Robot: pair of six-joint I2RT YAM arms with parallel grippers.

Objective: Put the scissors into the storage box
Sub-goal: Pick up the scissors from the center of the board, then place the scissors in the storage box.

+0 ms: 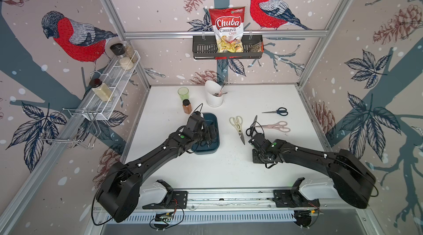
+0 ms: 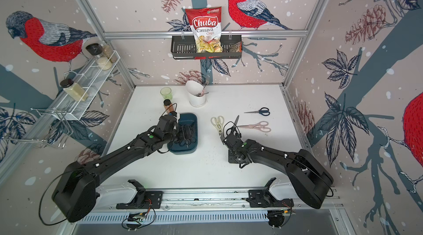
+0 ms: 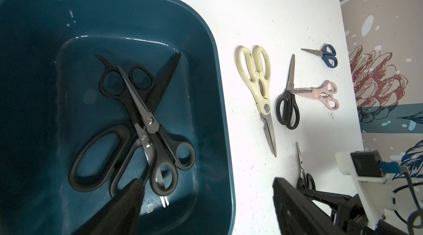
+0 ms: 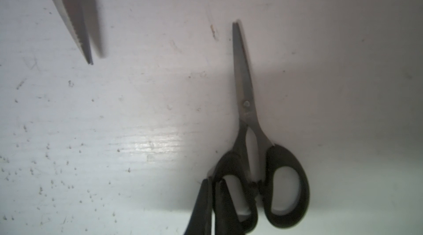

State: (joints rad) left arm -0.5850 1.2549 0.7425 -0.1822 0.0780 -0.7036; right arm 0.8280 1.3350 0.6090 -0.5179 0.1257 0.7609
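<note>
Scissors (image 4: 247,112), small black pair, lie on tabletop (image 4: 114,130) right of box (image 3: 206,39); right gripper (image 4: 212,183) jaws clamped on one handle loop, likely for lifting. Left gripper (image 3: 206,190) hangs over box, jaws apart, empty; other scissors (image 3: 146,121) inside.

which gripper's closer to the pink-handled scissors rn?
Right. The right gripper, shut on a black-handled pair, sits near the blade tips of the pink-handled scissors. The left gripper hangs open over the storage box, beyond the cream shears.
</note>
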